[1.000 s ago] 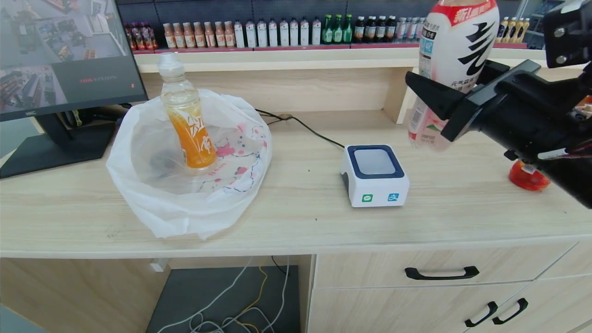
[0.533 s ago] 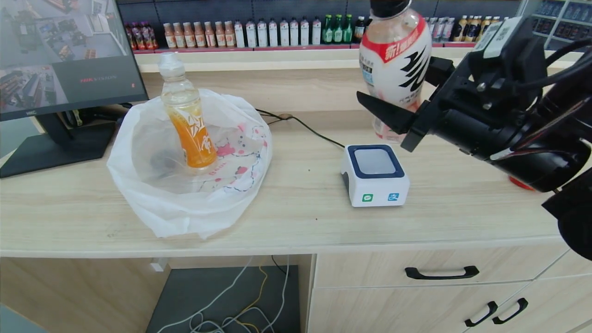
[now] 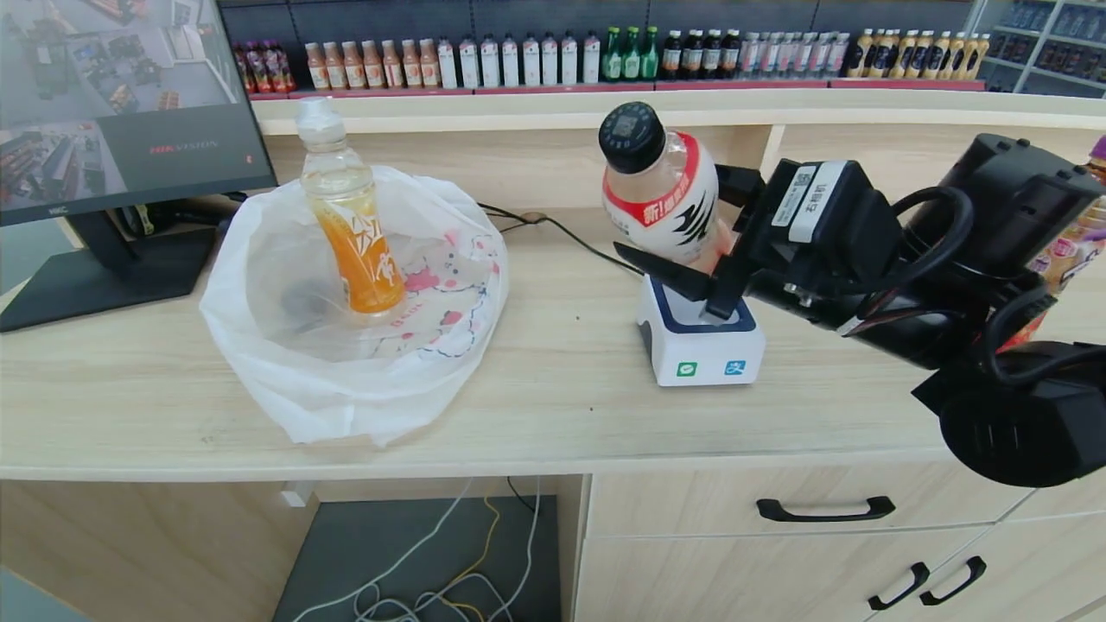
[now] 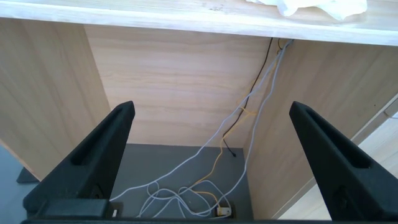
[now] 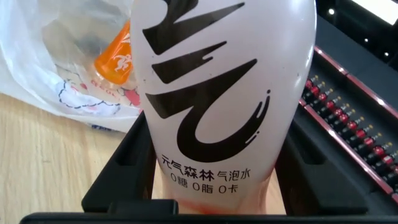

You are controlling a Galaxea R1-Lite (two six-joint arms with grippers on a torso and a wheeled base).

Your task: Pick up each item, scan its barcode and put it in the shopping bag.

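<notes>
1. A long countertop of pale grained wood (image 3: 553, 406) is spread across the foreground.
2. A raised ledge of the same wood (image 3: 518, 108) is set along its back.
3. A dark wall shelf (image 3: 553, 86) behind is lined with drink bottles.
4. A black flat monitor (image 3: 121, 95) is stood at the counter's left end.
5. Pale wooden drawers with black handles (image 3: 674, 510) are fitted below right.
6. Loose white and yellow cables (image 3: 449, 600) are trailed over a dark grey floor panel (image 3: 346, 536) in the open recess.
</notes>
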